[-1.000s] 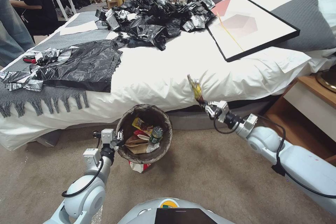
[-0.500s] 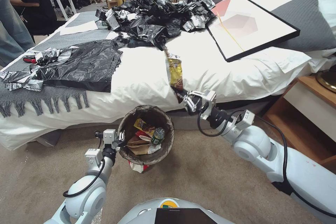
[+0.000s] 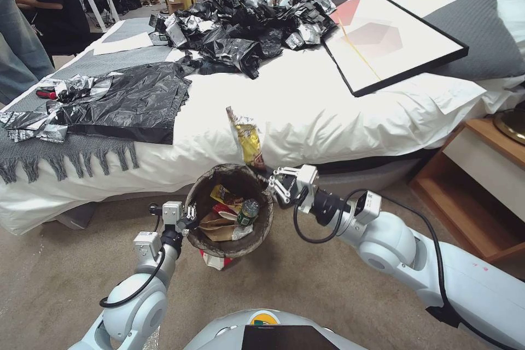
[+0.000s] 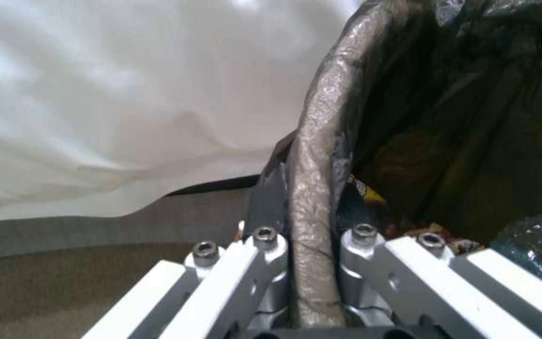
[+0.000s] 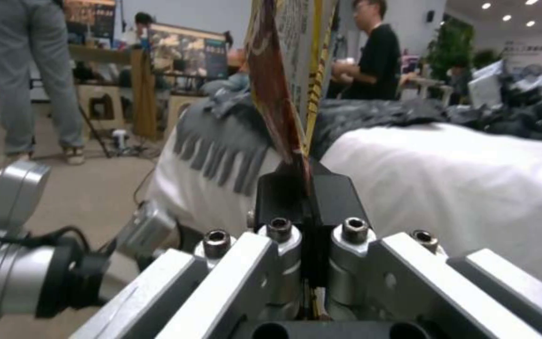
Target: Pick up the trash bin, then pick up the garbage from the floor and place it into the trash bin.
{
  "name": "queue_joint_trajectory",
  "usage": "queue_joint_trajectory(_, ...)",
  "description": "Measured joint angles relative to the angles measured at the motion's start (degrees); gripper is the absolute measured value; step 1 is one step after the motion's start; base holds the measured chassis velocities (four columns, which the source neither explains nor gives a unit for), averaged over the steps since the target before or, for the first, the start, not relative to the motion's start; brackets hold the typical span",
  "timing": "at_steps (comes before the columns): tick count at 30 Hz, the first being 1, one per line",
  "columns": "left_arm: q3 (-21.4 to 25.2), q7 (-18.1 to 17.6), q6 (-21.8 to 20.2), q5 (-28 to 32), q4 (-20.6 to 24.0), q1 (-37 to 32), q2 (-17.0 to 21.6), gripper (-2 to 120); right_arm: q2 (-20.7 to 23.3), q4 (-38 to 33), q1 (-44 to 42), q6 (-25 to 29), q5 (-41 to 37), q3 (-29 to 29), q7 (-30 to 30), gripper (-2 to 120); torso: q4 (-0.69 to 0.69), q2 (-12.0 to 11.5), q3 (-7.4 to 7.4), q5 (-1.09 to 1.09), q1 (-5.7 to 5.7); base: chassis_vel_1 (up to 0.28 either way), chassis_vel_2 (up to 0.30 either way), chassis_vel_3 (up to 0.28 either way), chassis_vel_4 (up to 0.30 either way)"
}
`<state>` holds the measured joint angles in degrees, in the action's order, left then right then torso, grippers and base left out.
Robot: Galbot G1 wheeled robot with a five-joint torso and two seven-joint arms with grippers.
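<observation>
Carrying yellow wrapper (image 3: 247, 139), right tool (image 3: 272, 181) has travelled from bed edge to point just beside trash bin (image 3: 229, 210) rim; jaws clamped on wrapper's lower end, wrapper upright. Left tool (image 3: 186, 217) stays pinched on bin rim, bin held off floor beside bed (image 3: 306, 104). Bin already holds paper bag (image 3: 214, 226), bottle (image 3: 246, 211), packets. Judgement: wrapper not yet over opening; short inward move remains before release.
</observation>
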<state>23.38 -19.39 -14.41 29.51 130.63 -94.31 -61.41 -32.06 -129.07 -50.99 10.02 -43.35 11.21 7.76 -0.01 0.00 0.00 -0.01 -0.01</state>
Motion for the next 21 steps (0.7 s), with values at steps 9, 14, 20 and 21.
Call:
queue_joint_trajectory(9, -0.2, -0.03, -0.14, -0.11, 0.38, 0.21, -0.54, 4, -2.1, 3.98, 6.45, 0.05, 2.35, 10.23, 0.16, 0, 0.01, 0.0, 0.0, 0.01, 0.0, 0.0, 0.0, 0.0, 0.0)
queue_joint_trajectory(14, -0.08, -0.06, -0.16, -0.17, 0.74, 0.04, -0.8, 4, -4.19, 7.1, 10.96, 0.06, 2.82, 15.67, -0.1, 0, 0.02, 0.0, 0.0, 0.0, 0.0, 0.0, 0.0, 0.0, 0.0)
queue_joint_trajectory(20, 0.19, -0.07, -0.16, -0.2, 1.16, -0.27, -0.95, 4, -5.87, 9.95, 13.46, 0.09, 3.63, 19.38, -0.75, 0, 0.01, 0.0, 0.0, 0.01, 0.0, 0.0, 0.0, 0.0, 0.0)
queue_joint_trajectory(21, 0.24, -0.07, -0.16, -0.21, 1.25, -0.3, -0.98, 4, -6.2, 10.65, 13.79, 0.12, 3.94, 19.88, -0.95, 0, 0.01, 0.0, 0.0, 0.01, 0.0, 0.0, 0.0, 0.0, 0.0)
